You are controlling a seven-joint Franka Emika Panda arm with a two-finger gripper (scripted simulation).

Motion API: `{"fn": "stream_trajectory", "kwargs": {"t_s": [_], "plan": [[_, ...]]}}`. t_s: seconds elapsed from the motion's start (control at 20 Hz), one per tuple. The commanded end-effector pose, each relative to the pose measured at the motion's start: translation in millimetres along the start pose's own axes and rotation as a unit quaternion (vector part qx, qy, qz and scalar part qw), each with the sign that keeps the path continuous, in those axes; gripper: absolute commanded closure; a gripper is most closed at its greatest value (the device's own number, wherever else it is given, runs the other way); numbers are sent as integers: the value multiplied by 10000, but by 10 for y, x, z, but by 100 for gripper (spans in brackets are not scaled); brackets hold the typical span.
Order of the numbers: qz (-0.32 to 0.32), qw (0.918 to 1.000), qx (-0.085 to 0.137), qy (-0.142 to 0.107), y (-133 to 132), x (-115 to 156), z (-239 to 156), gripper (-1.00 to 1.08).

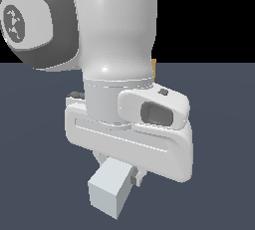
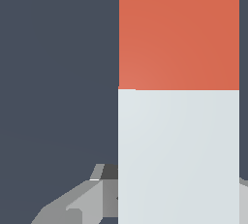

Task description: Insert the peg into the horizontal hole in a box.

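Note:
The peg (image 2: pixel 178 121) fills much of the wrist view, with its red-orange section (image 2: pixel 178 31) meeting the pale grey-white section. In the exterior view only the peg's white end (image 1: pixel 110 188) sticks out below the hand. My gripper (image 1: pixel 118 170) straddles the white section; one grey finger (image 2: pixel 77 201) touches one side of the peg and a sliver of the other finger shows at the far side. It is shut on the peg. A thin tan sliver of the box (image 1: pixel 155 67) peeks out behind the arm. The hole is hidden.
The arm's white wrist and hand (image 1: pixel 129 124) block most of the exterior view. Dark blue-grey floor (image 1: pixel 219 174) spreads around, and black background lies above the horizon.

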State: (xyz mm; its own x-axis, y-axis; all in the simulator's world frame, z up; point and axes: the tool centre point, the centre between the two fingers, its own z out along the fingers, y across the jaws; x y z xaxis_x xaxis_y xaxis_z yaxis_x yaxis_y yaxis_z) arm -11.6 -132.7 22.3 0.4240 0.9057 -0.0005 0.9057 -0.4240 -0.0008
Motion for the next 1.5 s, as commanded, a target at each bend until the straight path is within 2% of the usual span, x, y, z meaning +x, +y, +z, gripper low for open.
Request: {"fn": "stream_trajectory", "kwargs": {"t_s": [0.0,0.5,0.8,1.15,1.3,1.45], "plan": [[0,10000,-3,1,3,2,3,108],[-16,10000,-5,2,9,11,-4,108],[-272,9996,-7,-2,71,201,-63,108],[-969,9953,-9,-8,189,735,-221,108],[-1409,9900,-11,-10,224,1081,-320,108],[-1924,9813,-12,-10,224,1491,-435,108]]}}
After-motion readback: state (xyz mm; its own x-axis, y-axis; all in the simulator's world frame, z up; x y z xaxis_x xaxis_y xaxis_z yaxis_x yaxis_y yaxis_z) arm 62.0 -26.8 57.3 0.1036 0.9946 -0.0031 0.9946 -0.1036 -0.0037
